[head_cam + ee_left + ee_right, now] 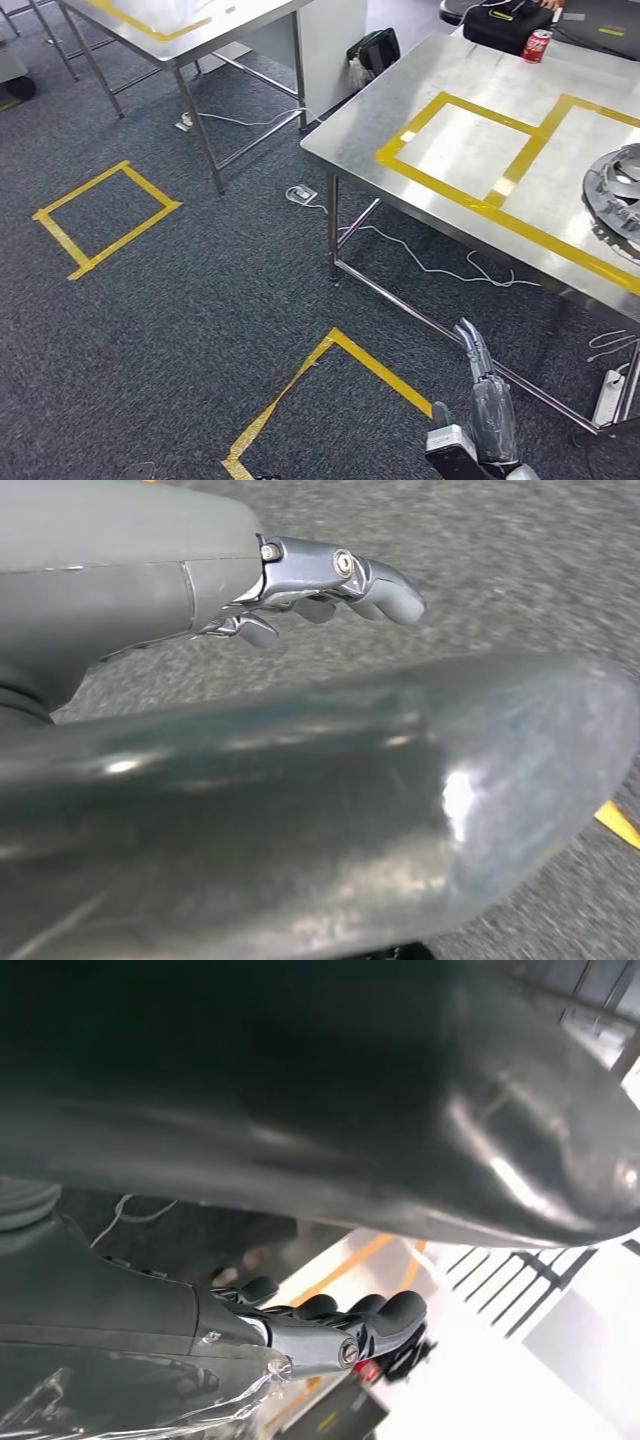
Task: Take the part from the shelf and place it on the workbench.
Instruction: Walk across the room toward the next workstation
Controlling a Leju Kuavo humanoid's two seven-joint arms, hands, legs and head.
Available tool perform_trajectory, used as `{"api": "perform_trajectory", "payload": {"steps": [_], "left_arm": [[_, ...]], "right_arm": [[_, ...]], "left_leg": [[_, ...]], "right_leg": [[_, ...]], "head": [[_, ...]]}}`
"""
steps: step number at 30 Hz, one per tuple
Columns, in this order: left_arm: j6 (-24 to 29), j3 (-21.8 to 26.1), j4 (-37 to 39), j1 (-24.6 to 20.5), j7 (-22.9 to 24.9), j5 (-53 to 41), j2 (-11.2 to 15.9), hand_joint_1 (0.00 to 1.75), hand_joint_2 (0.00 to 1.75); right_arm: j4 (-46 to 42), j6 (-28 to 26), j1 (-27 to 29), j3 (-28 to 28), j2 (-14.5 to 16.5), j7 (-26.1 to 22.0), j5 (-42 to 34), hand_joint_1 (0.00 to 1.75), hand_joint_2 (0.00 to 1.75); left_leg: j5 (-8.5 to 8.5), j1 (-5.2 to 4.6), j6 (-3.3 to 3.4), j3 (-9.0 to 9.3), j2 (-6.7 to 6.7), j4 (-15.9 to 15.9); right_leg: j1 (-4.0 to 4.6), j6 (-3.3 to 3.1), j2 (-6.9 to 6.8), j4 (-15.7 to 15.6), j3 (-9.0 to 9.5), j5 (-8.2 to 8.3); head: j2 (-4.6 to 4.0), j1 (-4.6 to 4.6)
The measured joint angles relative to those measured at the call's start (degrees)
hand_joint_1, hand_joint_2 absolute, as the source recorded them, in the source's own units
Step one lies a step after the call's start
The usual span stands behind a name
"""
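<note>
Beside the workbench [483,90], at its near corner: both hands empty, part already on the steel top.

Right hand [483,385], at 5 o'clock in the head view, has fingers loosely extended and holds nothing; left hand [332,580] likewise hangs empty over carpet. The ribbed disc-shaped part [615,195], probably the task's, lies at 3 o'clock, apparently inside the yellow tape [453,195]. Risk: loose floor cables [423,260] could snag a foot.

The grey ringed part [615,200] on the tabletop [460,80] runs off the picture's edge. The red can [537,45] is too small to read. The right robot hand [487,405] is cut off at the wrist.
</note>
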Motion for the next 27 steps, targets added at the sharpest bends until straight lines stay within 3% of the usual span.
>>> {"api": "perform_trajectory", "payload": {"steps": [1, 2, 3, 5, 6, 7, 8, 9, 11, 13, 14, 15, 17, 19, 21, 23, 25, 27], "left_arm": [[-0.10, 0.22, 0.00, 0.05, -0.04, 0.14, 0.02, 0.00, 0.00], [-0.14, 0.41, 0.00, 0.08, -0.06, 0.25, 0.04, 0.00, 0.00], [-0.14, 0.57, -0.01, 0.07, -0.06, 0.34, 0.02, 0.00, 0.00], [0.06, 0.75, -0.02, -0.15, -0.05, 0.39, -0.08, 0.00, 0.00], [0.21, 0.80, -0.02, -0.21, -0.05, 0.38, -0.13, 0.00, 0.00], [0.40, 0.86, -0.02, -0.17, -0.04, 0.38, -0.14, 0.00, 0.00], [0.59, 0.95, -0.02, 0.04, -0.04, 0.37, -0.15, 0.00, 0.00], [0.86, 1.06, -0.02, 0.28, -0.01, 0.38, -0.15, 0.00, 0.00], [1.51, 1.32, -0.02, 0.46, 0.14, 0.39, -0.20, 0.00, 0.00], [1.91, 1.58, -0.02, 0.36, 0.52, 0.37, -0.27, 0.00, 0.00], [1.93, 1.69, -0.02, 0.36, 0.75, 0.33, -0.31, 0.00, 0.00], [1.91, 1.77, -0.02, 0.41, 0.92, 0.30, -0.33, 0.00, 0.00], [1.87, 1.85, -0.02, 0.48, 1.08, 0.20, -0.39, 0.00, 0.00], [1.86, 1.91, -0.02, 0.42, 1.09, 0.14, -0.50, 0.00, 0.00], [1.84, 1.95, -0.02, 0.40, 1.09, 0.13, -0.59, 0.00, 0.00], [1.81, 2.04, -0.02, 0.52, 1.10, 0.13, -0.65, 0.00, 0.00], [1.81, 2.13, -0.02, 0.55, 1.11, 0.13, -0.68, 0.00, 0.00], [1.76, 2.14, -0.02, 0.40, 1.11, 0.05, -0.69, 0.00, 0.00]], "right_arm": [[0.39, -0.02, -0.28, 0.20, -0.02, -0.24, -0.28, 0.00, 0.00], [0.72, -0.02, -0.56, 0.38, -0.03, -0.46, -0.52, 0.00, 0.00], [0.97, -0.02, -0.75, 0.50, -0.06, -0.62, -0.72, 0.00, 0.00], [1.40, 0.00, -1.13, 0.61, -0.17, -0.81, -0.90, 0.00, 0.00], [1.62, 0.01, -1.37, 0.64, -0.24, -0.87, -0.88, 0.00, 0.00], [1.86, 0.01, -1.66, 0.70, -0.30, -0.92, -0.79, 0.00, 0.00], [2.09, 0.02, -1.97, 0.79, -0.33, -0.93, -0.66, 0.00, 0.00], [2.26, 0.02, -2.16, 0.91, -0.33, -0.94, -0.46, 0.00, 0.00], [2.59, 0.04, -2.27, 1.11, -0.45, -0.83, -0.15, 0.00, 0.00], [3.07, 0.09, -2.24, 1.21, -0.63, -0.69, 0.12, 0.00, 0.00], [3.34, 0.14, -2.29, 1.26, -0.67, -0.66, 0.32, 0.00, 0.00], [3.58, 0.19, -2.38, 1.33, -0.69, -0.66, 0.58, 0.00, 0.00], [3.95, 0.27, -2.57, 1.48, -0.69, -0.66, 1.00, 0.00, 0.00], [4.25, 0.34, -2.94, 1.67, -0.69, -0.67, 1.15, 0.00, 0.00], [4.47, 0.41, -3.33, 1.88, -0.69, -0.70, 1.21, 0.00, 0.00], [4.61, 0.45, -3.51, 1.99, -0.69, -0.73, 1.26, 0.00, 0.00], [4.69, 0.48, -3.61, 2.06, -0.69, -0.76, 1.28, 0.00, 0.00], [4.85, 0.50, -3.64, 2.08, -0.70, -0.76, 1.30, 0.00, 0.00]], "left_leg": [[1.80, 0.33, -0.29, 1.47, 0.32, -0.40], [2.96, 0.59, -0.56, 4.08, 1.17, -2.97], [3.04, 0.76, -0.75, 7.74, 2.64, -7.10], [0.85, 0.59, -0.27, 13.59, 4.94, -15.19], [-0.13, 0.41, 0.31, 14.78, 5.16, -17.33], [-0.66, 0.21, 1.07, 14.72, 4.56, -18.14], [-0.61, 0.18, 1.74, 14.37, 3.99, -18.20], [-0.35, 0.12, 2.32, 14.09, 3.40, -18.14], [0.35, -0.02, 3.30, 13.53, 2.24, -18.17], [1.04, -0.42, 3.90, 12.71, 0.74, -18.13], [1.36, -0.65, 4.05, 12.34, -0.04, -18.10], [1.65, -0.84, 4.13, 12.05, -0.85, -18.07], [2.13, -1.04, 4.09, 11.72, -2.53, -18.03], [2.51, -1.15, 3.81, 11.41, -3.95, -17.92], [2.89, -1.03, 3.25, 10.86, -4.99, -17.80], [3.21, -0.78, 2.59, 10.27, -5.72, -17.67], [1.69, -0.81, 2.00, 8.95, -3.94, -15.51], [-2.23, -0.76, 1.34, 5.73, -1.15, -8.98]], "right_leg": [[-0.07, 0.29, -0.93, 0.13, -0.65, 0.53], [-0.12, 0.63, -1.72, 0.35, -1.18, 0.98], [-0.10, 0.98, -2.43, 0.66, -1.65, 1.28], [-0.02, 1.78, -3.85, 1.60, -2.41, 1.70], [-0.03, 2.16, -4.62, 1.99, -2.73, 1.87], [-0.14, 2.54, -5.36, 2.28, -2.90, 2.05], [-0.36, 2.94, -5.16, 2.59, -3.17, 1.95], [-0.59, 3.26, -3.97, 3.38, -3.56, 1.23], [-0.83, 3.65, 0.00, 8.56, -5.78, -2.20], [-0.66, 3.48, 2.19, 16.61, -9.05, -6.08], [-0.53, 3.26, 2.45, 19.07, -9.95, -6.86], [-0.39, 2.98, 2.56, 19.32, -9.78, -6.54], [-0.19, 2.31, 3.48, 12.88, -5.83, -3.29], [-0.25, 1.89, 5.93, 4.85, -1.33, -1.11], [-0.18, 1.76, 6.96, 2.11, 0.17, -1.03], [-0.07, 1.33, 5.73, 1.83, 0.26, -0.50], [-0.21, 0.76, 4.35, 1.31, 0.18, 0.09], [-0.27, 0.49, 2.80, 1.05, -0.07, 0.36]], "head": [[0.00, 0.00], [0.00, 0.00], [0.00, -0.05], [0.00, -0.07], [0.00, -0.04], [0.00, 0.00], [0.00, 0.03], [0.00, 0.07], [0.00, 0.26], [0.00, 0.44], [0.00, 0.46], [0.00, 0.47], [0.00, 0.46], [0.00, 0.43], [0.00, 0.40], [0.00, 0.40], [0.00, 0.18], [0.00, -0.08]]}}
